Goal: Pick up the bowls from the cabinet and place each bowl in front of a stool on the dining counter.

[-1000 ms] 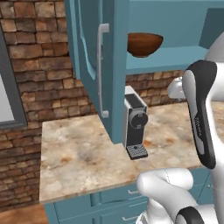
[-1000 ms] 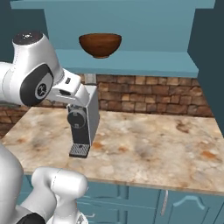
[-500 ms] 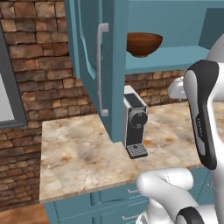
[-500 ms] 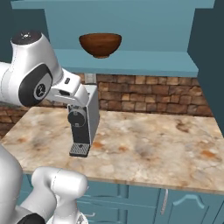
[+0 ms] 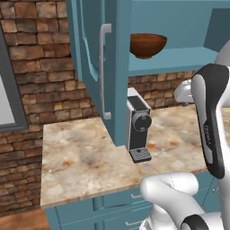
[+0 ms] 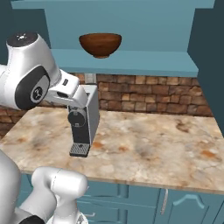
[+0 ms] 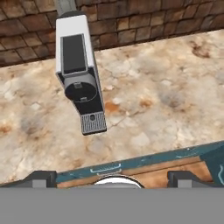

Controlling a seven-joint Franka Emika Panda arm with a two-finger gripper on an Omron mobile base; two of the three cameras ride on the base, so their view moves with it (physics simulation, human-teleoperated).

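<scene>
A glossy reddish-brown bowl sits upright on the shelf of the teal cabinet, whose door stands open to the left. My gripper is open, its fingertips wide apart with nothing between them. It hangs well below the shelf, looking down at the front edge of a marbled counter. My arm bends in front of the shelf in both base views. The dining counter and the stools are out of view.
A white and black coffee machine stands on the small marbled counter under the cabinet, backed by a brick wall. Teal drawers lie below. A grey window frame is at the left.
</scene>
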